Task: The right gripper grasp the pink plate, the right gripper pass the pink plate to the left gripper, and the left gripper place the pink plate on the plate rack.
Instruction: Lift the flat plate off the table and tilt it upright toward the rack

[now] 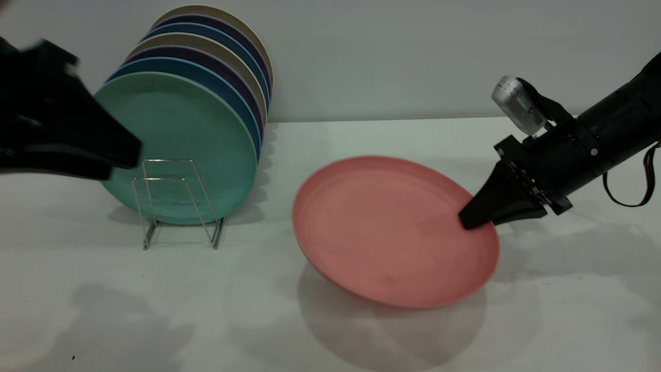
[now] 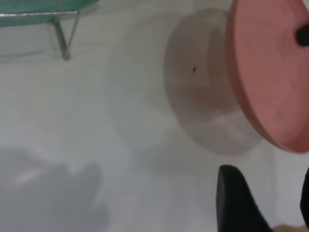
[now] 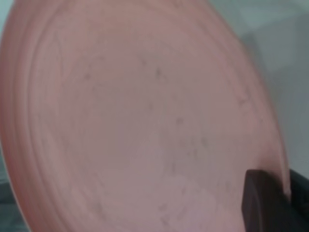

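The pink plate (image 1: 392,230) hangs tilted above the table at centre right, its shadow below it. My right gripper (image 1: 472,219) is shut on the plate's right rim, one jaw on each face; the plate fills the right wrist view (image 3: 140,121), and one of the fingers (image 3: 260,203) lies over its rim. My left gripper (image 1: 131,152) is at the far left, in front of the teal-green plate, apart from the pink plate. In the left wrist view its jaws stand apart and empty, with the pink plate (image 2: 270,72) farther off. The plate rack (image 1: 178,201) stands left of centre.
Several plates stand upright in the rack, a teal-green plate (image 1: 181,139) foremost, then blue, purple and beige ones. The rack's front loops stand free. The white table (image 1: 155,310) runs back to a grey wall.
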Robot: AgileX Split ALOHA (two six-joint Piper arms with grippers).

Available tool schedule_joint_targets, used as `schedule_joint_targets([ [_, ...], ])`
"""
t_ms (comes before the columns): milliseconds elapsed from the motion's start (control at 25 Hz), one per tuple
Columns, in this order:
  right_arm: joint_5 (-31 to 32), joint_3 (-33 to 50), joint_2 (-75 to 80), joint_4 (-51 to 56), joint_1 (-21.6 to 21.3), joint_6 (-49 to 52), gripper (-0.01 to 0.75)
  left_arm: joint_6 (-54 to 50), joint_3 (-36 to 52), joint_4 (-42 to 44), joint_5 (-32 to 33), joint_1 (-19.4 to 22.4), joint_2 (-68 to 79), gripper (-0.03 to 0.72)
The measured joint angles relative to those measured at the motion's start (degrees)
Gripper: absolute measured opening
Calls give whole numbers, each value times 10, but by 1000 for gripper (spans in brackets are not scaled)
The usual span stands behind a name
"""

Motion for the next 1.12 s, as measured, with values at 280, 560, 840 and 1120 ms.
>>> schedule_joint_targets([
  [280,28,0,0,70,19,-32,17,205,-3,-236,38,0,99,352],
  [560,32,0,0,95,61,-43,17,252,-4,-290,56,0,135,352],
  [840,65,0,0,137,90,-54,17,254,-4,-292,56,0,135,352],
  [1120,88,0,0,189,137,-72,19,254,-4,-293,56,0,135,327],
])
